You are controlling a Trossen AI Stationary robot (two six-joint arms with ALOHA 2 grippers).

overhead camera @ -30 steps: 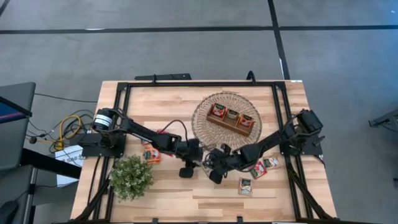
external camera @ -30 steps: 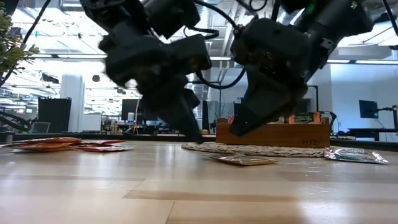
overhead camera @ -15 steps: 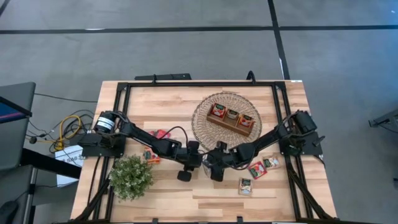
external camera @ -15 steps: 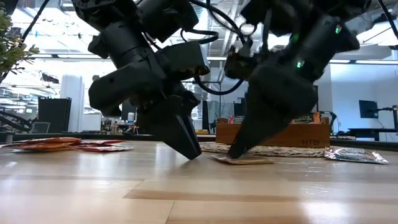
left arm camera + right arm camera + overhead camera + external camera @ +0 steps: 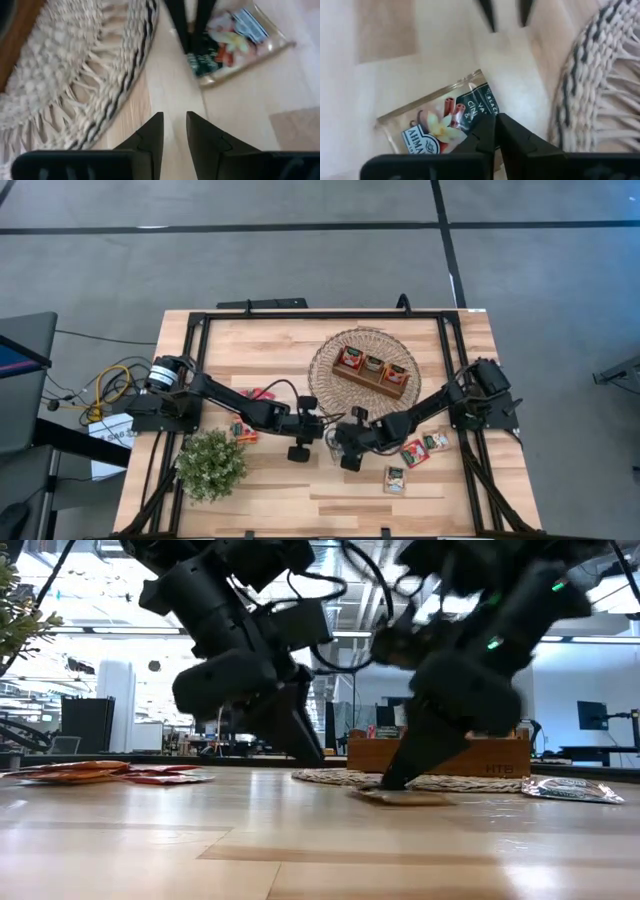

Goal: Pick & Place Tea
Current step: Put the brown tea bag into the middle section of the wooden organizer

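Wooden table [image 5: 270, 360] holds a woven mat [image 5: 60, 85] with a tray [image 5: 374, 371]. Beside the mat's edge, a tea sachet [image 5: 445, 122] lies flat. The right gripper [image 5: 496, 131], fingers nearly closed, presses its tip on the sachet. The left gripper [image 5: 174, 131] hovers facing it, fingers slightly parted, empty.

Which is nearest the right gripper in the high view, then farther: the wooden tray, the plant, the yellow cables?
From the right gripper, at the table's middle:
1. Wooden tray, on the woven mat toward the far side.
2. Plant, at the table's near left.
3. Yellow cables, off the table's left edge.
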